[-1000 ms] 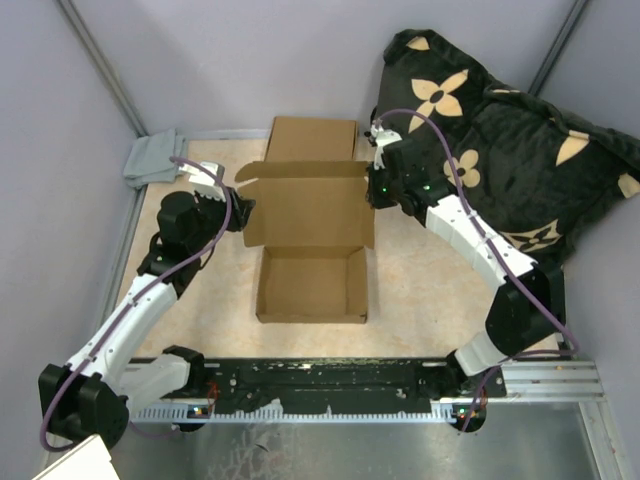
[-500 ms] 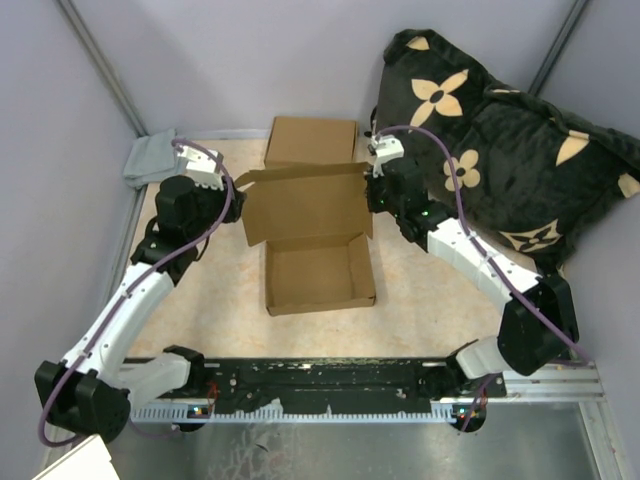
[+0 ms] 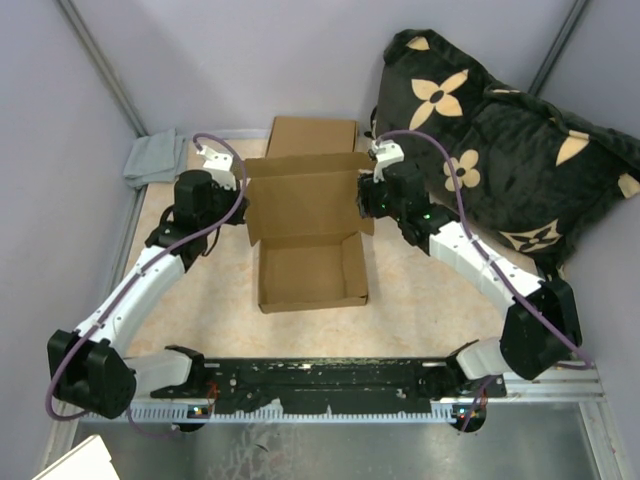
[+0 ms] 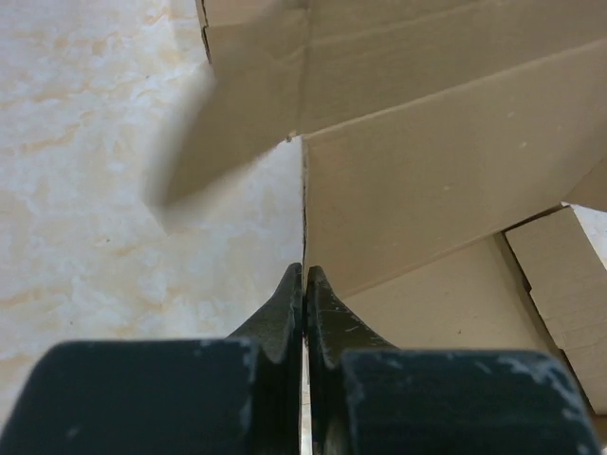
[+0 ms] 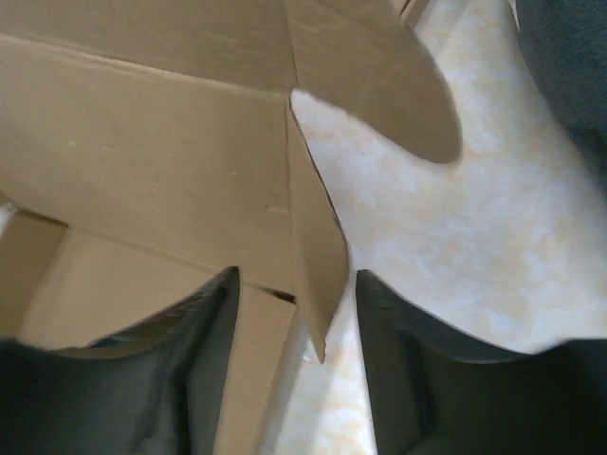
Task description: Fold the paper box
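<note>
A robotics lab cell is seen here: a pale marbled tabletop (image 3: 400,290) is boxed in by plain grey panels (image 3: 250,60) on metal posts (image 3: 100,70), and a cabled left arm (image 3: 140,290) and right arm (image 3: 470,250) are bolted by an aluminium rail (image 3: 550,378) at the near edge.

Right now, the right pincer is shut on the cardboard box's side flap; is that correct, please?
Not quite: the right pincer is open, straddling the side flap of the cardboard box; the right wrist view shows this.
</note>
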Action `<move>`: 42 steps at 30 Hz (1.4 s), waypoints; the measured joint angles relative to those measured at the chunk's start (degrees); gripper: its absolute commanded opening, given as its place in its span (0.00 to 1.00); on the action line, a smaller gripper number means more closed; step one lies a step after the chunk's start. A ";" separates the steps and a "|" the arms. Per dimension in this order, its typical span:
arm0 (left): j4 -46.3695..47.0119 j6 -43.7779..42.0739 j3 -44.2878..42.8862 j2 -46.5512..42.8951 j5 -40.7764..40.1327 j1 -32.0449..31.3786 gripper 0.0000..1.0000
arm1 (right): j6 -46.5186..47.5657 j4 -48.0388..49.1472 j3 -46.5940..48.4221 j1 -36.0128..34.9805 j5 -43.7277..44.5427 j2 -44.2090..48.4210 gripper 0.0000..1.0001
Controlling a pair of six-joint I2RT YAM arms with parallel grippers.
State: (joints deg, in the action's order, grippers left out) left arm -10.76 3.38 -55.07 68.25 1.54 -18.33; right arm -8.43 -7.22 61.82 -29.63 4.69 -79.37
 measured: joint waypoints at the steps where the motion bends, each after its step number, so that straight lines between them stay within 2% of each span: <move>1: 0.17 0.04 -0.22 -0.11 0.09 -0.11 0.00 | -0.35 -1.49 0.28 0.00 -0.13 0.00 0.68; 4: 0.26 0.24 -0.28 -1.22 0.59 -0.31 0.00 | -1.44 -6.78 1.14 0.00 0.20 0.39 0.70; 6: 0.48 0.26 -0.20 -2.32 0.85 -0.46 0.00 | -2.36 -10.47 1.07 0.00 0.22 1.66 0.67; 9: 1.27 0.26 0.48 -4.61 0.98 -0.94 0.00 | -4.17 -11.28 -1.84 0.00 -2.03 4.85 0.61; 12: 2.01 0.26 1.07 -5.75 1.01 -1.33 0.00 | -6.47 -11.52 -6.80 -0.09 -5.57 6.97 0.50; 22: 2.71 0.28 2.21 -5.62 0.24 -1.95 0.00 | -11.98 -9.81 -13.46 -5.22 -9.73 -1.77 0.47; 25: 2.82 0.37 2.45 -5.57 -0.04 -1.95 0.00 | -12.83 -8.72 -13.38 -6.34 -8.87 -4.61 0.37; 30: 2.99 0.46 3.04 -5.57 -0.09 -1.95 0.00 | -13.75 -9.51 -11.72 -8.59 -2.95 -9.73 0.21; 33: 3.10 0.46 3.37 -5.57 -0.17 -1.95 0.00 | -13.92 -11.34 -9.03 -11.15 3.23 -12.85 0.00; 37: 3.50 0.44 3.48 -5.64 -0.79 -1.95 0.00 | -15.76 -14.80 -4.35 -14.88 14.36 -17.18 0.00; 42: 3.54 0.44 3.50 -5.68 -0.96 -1.95 0.00 | -17.38 -16.37 -1.55 -17.94 23.32 -20.72 0.00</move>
State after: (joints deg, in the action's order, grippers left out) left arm -7.22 3.81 -51.57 62.57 0.58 -20.27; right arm -25.80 -23.59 60.27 -47.57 28.01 -100.09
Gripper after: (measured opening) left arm 0.010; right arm 0.022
